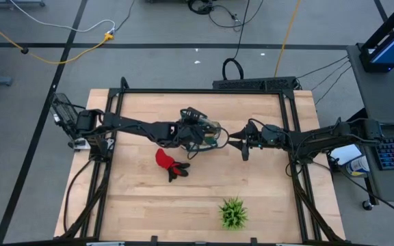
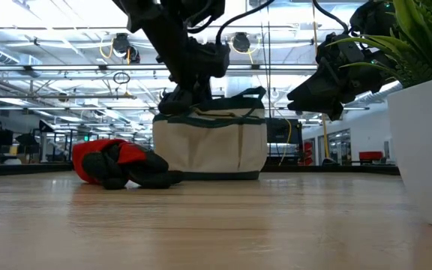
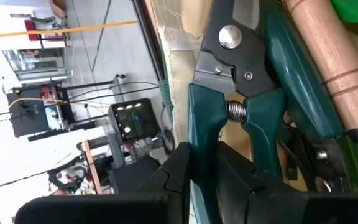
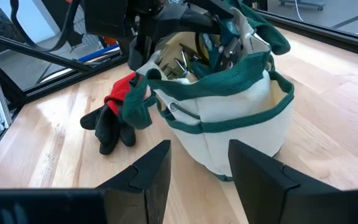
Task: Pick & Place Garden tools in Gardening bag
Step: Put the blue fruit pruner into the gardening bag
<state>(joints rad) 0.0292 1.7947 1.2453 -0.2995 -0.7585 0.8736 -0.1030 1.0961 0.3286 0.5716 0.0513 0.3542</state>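
Pale wooden counter (image 1: 135, 205) filled my overhead view, with the cream fabric gardening bag with dark green trim (image 4: 241, 118) near its middle. My left end effector (image 3: 213, 168) sat over the bag's mouth, clamped on the dark-green-handled pruning shears (image 3: 229, 93) beside a wooden tool handle (image 3: 328, 56). My right end effector (image 4: 197, 165) hung just beside the bag, jaws wide and empty. I saw the red-and-black glove (image 1: 169, 164) lying on the counter next to the bag.

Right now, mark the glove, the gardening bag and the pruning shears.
glove (image 1: 164, 158), high view, red cuff.
gardening bag (image 2: 210, 144), low view, cream front panel.
pruning shears (image 3: 230, 37), left wrist view, pivot bolt.
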